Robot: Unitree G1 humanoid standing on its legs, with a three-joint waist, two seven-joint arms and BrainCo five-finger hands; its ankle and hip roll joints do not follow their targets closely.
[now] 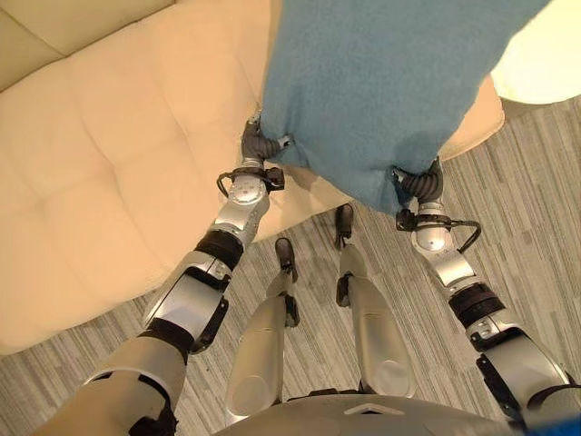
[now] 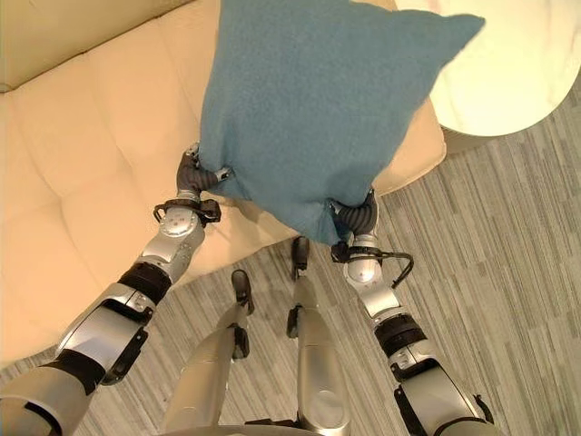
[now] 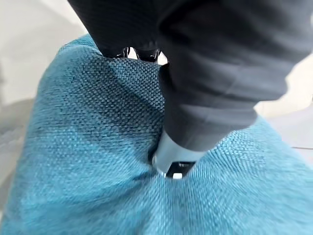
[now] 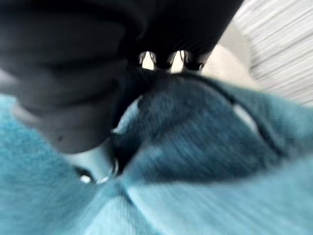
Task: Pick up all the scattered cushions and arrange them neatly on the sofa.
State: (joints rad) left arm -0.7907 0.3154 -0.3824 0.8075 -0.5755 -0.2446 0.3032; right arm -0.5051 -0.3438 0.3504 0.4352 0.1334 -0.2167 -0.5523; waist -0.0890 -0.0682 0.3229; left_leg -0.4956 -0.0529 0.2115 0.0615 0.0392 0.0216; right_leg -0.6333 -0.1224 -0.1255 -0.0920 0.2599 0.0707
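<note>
- Left eye view: left hand [image 1: 259, 145] and right hand [image 1: 419, 184] each pinch a lower corner of the blue cushion [image 1: 381, 82], carrying it.
- Next, I think: lower it onto the sofa [image 1: 109, 163] and release.

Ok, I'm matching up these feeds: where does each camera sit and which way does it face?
Left eye view: head, looking down at blue cushion over sofa; both arms.
Right eye view: same, slightly offset; left hand, right hand pinch cushion's corners.
Left wrist view: close along left hand into the fabric.
Right wrist view: close along right hand.
All share the cushion.
</note>
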